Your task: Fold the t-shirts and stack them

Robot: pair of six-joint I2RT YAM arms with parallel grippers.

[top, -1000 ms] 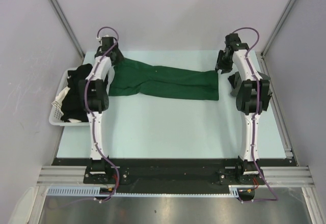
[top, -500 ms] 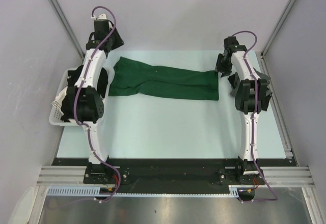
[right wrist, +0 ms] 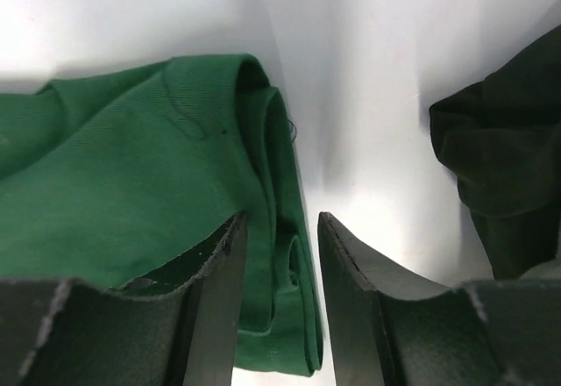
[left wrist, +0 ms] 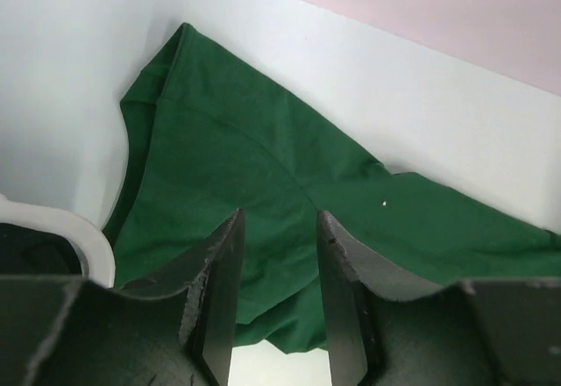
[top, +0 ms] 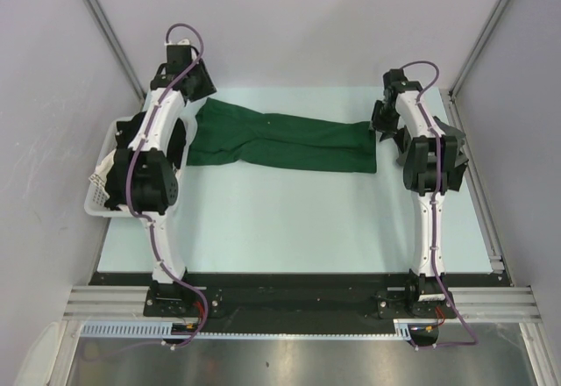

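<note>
the dark green t-shirt (top: pixel 280 145) lies on the table (top: pixel 289 219) as a long rumpled band across the 12 o'clock part, running from about 10 o'clock to 2 o'clock. the left hand (left wrist: pixel 280 221) hovers over its 10 o'clock end, fingers apart with nothing between them. the right hand (right wrist: pixel 280 221) hangs over the 2 o'clock end, also parted and empty, its gap right over the bunched, layered edge of the cloth.

the main risk, as i judge it, is an uneven pick. at the right end several layers curl on each other, so a pinch there may catch only the top layer, or all of them, and the band then opens crooked or stays doubled. at the left end the hand is high up by the far left corner of the cloth, so closing there would likely catch no cloth.

another dark shirt (right wrist: pixel 500 167) lies just at 3 o'clock of the right hand; drifting that way could snag it. the white basket (top: pixel 96 195) holding black shirts (top: pixel 121 145) sits at 9 o'clock, close under the left arm, and a sweep of the elbow could knock it. if one hand lifts before the other, the soft cloth may slide off the far edge.
</note>
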